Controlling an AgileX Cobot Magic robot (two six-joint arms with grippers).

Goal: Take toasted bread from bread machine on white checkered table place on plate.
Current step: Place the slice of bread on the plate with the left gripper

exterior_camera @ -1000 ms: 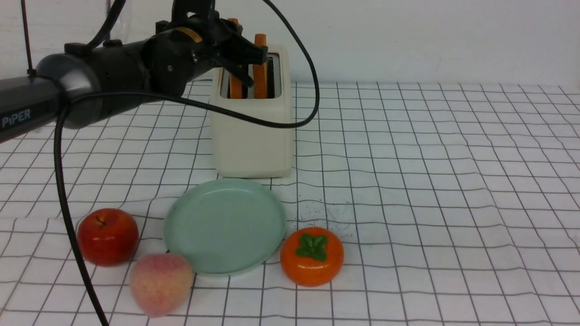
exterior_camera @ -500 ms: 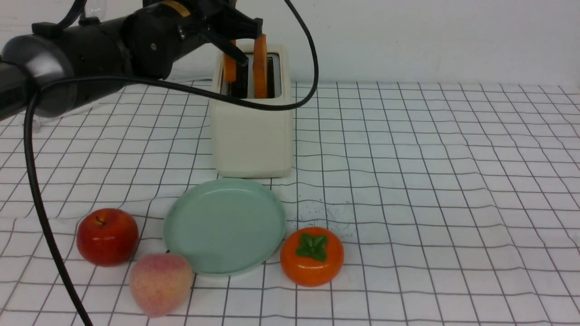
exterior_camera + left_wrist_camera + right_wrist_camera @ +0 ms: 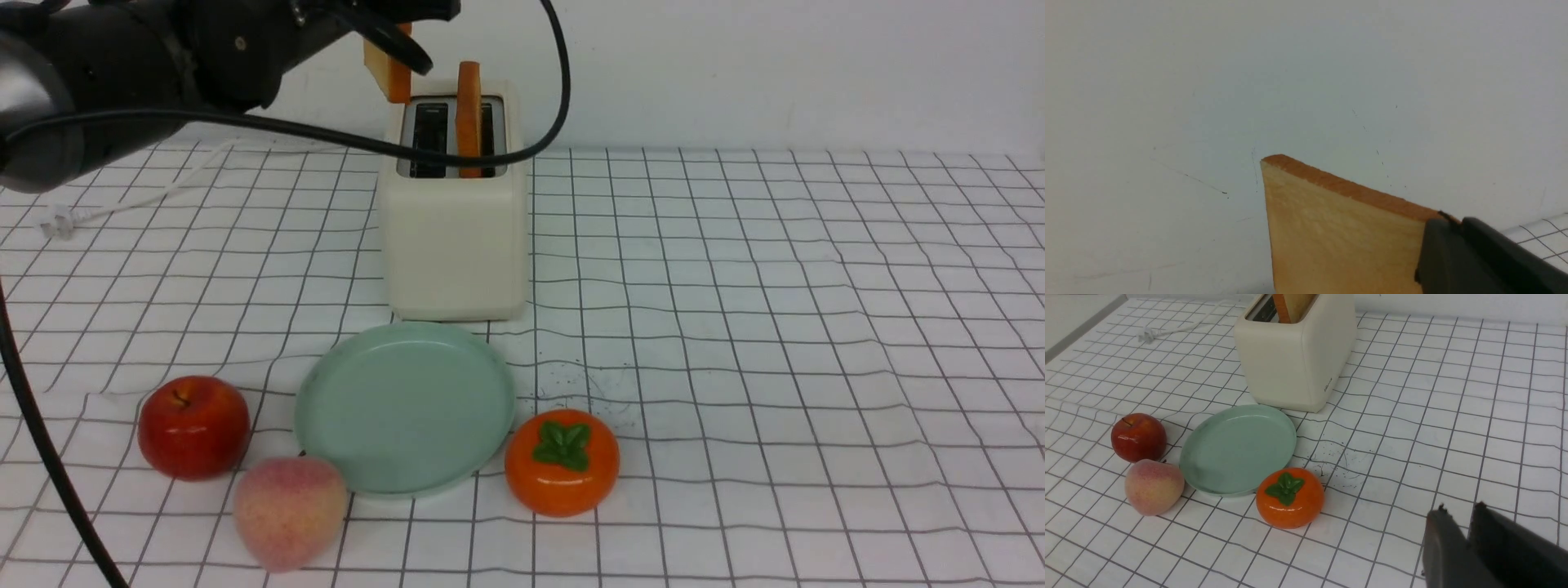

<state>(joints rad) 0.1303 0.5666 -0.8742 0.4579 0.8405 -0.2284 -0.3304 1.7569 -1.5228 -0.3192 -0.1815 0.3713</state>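
Observation:
My left gripper [image 3: 406, 49] is shut on one slice of toasted bread [image 3: 397, 80] and holds it clear above the left slot of the bread machine [image 3: 453, 237]. In the left wrist view the slice [image 3: 1339, 237] fills the lower middle, and the left gripper [image 3: 1455, 223] pinches its crust edge. The second slice [image 3: 468, 114] stands upright in the right slot. The mint-green plate [image 3: 406, 408] lies just in front of the toaster, with nothing on it. My right gripper [image 3: 1458, 512] is partly open and empty, hovering over the white checkered table [image 3: 1453, 416].
A red apple [image 3: 193, 426] and a peach [image 3: 290, 510] sit left of the plate, and an orange persimmon [image 3: 562, 461] sits at its right. The toaster's white cord and plug [image 3: 57, 222] lie at the far left. My left arm's black cable hangs across the toaster's top.
My left gripper has risen with the left slice, pulling it from deep in the slot to fully above the toaster. The other slice has not moved.

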